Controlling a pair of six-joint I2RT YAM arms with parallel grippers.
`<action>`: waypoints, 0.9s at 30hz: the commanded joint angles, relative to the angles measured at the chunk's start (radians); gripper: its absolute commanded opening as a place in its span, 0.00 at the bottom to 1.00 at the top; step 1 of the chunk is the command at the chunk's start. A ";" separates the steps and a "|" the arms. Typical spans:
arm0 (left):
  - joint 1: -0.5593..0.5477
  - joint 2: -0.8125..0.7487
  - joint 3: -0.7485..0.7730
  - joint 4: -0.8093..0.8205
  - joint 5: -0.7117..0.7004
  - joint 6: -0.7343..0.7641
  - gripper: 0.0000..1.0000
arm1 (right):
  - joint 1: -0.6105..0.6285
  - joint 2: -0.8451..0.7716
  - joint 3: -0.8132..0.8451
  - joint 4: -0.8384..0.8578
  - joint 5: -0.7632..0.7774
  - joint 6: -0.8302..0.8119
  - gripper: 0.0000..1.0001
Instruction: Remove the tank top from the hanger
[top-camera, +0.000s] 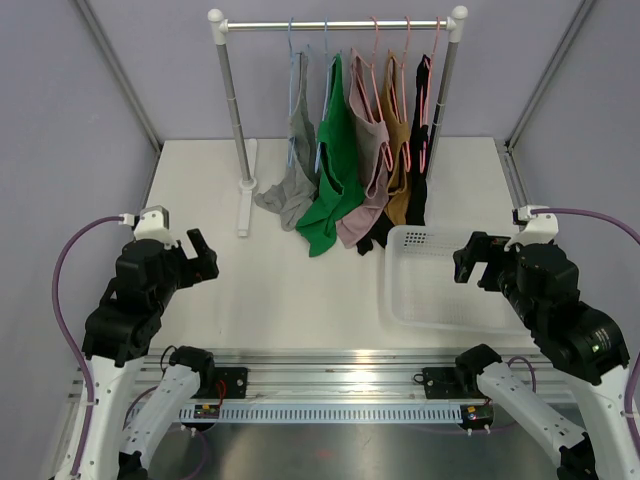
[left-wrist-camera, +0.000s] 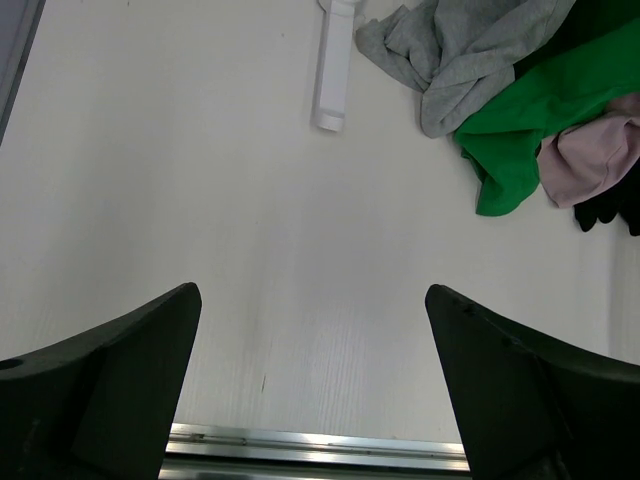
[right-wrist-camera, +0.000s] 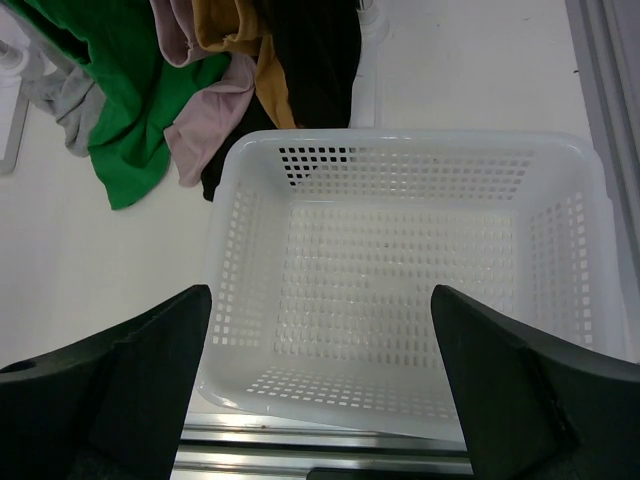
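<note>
Several tank tops hang on hangers from a rack (top-camera: 335, 24) at the table's back: grey (top-camera: 297, 150), green (top-camera: 338, 160), pink (top-camera: 368, 150), mustard (top-camera: 396, 140) and black (top-camera: 418, 140). Their hems pool on the table. In the left wrist view the grey (left-wrist-camera: 470, 50), green (left-wrist-camera: 540, 120) and pink (left-wrist-camera: 590, 160) hems show at top right. My left gripper (top-camera: 203, 255) is open and empty, raised at the near left. My right gripper (top-camera: 470, 258) is open and empty over the white basket (top-camera: 395, 300).
The white perforated basket (right-wrist-camera: 240, 250) stands at the near right, nothing in it. The rack's white foot (left-wrist-camera: 333, 60) lies on the table at back left. A metal rail (top-camera: 330, 385) runs along the near edge.
</note>
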 joint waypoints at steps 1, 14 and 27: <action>-0.004 0.005 -0.004 0.045 -0.016 -0.020 0.99 | 0.010 0.005 0.005 0.051 -0.019 0.022 0.99; -0.059 0.227 0.206 0.097 0.145 -0.078 0.99 | 0.008 -0.041 -0.016 0.125 -0.162 0.098 1.00; -0.296 0.791 0.843 0.273 0.008 0.022 0.99 | 0.010 -0.106 -0.069 0.143 -0.375 0.160 1.00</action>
